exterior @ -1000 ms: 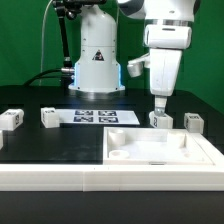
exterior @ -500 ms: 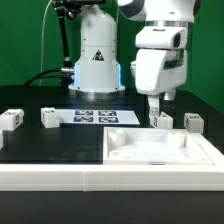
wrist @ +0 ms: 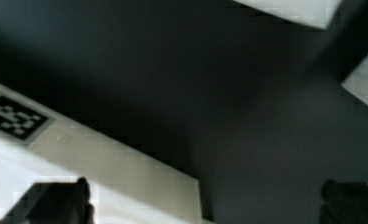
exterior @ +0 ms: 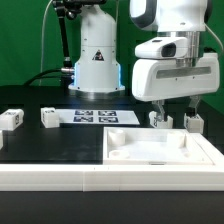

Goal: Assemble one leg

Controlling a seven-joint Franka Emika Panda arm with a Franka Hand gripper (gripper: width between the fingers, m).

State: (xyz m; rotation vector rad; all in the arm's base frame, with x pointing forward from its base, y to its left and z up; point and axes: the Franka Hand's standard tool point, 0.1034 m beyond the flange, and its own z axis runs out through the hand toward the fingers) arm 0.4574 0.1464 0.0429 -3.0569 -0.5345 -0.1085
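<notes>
The gripper [exterior: 175,108], spread wide and holding nothing, hovers just behind the tabletop panel [exterior: 160,160], near a leg [exterior: 160,119] on the table [exterior: 40,145].

On the exterior view's left of the panel [exterior: 160,150] you have wide bare surface [exterior: 50,142]. Just behind the panel, a leg [exterior: 160,119] and a second leg [exterior: 194,122] crowd the strip, with the gripper [exterior: 173,108] hanging over them. Further behind, the robot base [exterior: 97,60] blocks passage.
</notes>
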